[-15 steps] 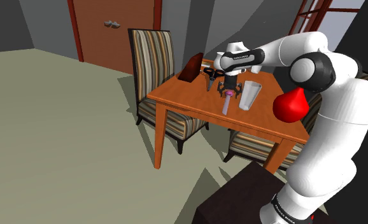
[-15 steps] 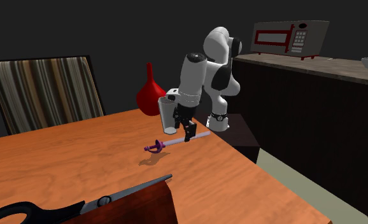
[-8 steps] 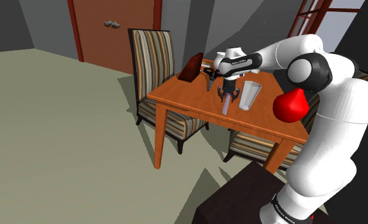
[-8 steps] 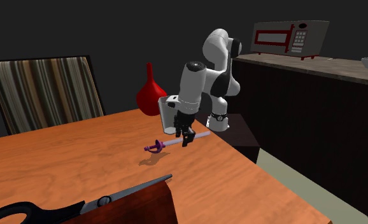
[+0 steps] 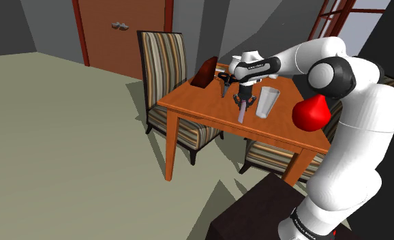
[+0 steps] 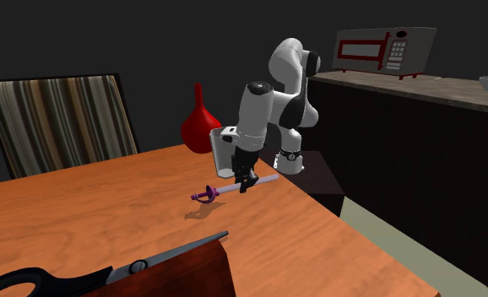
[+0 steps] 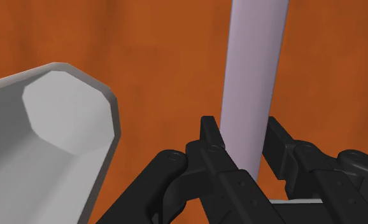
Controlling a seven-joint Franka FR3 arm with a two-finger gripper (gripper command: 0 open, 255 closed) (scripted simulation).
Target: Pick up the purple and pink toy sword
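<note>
We're at the grasp itself: the black two-finger gripper [image 7: 241,127] pinches the pale lilac blade of the purple-hilted toy sword [image 7: 253,63], its pads touching both sides. The sword lies mid-frame in the second exterior view on the orange wooden table [image 6: 107,219], hilt toward the left, near a grey faceted cup [image 7: 55,121]. Next, we judge, comes a straight lift — slowly, since the smooth blade could slip. A second ago the fingers stood apart; the sword itself hasn't shifted.
</note>
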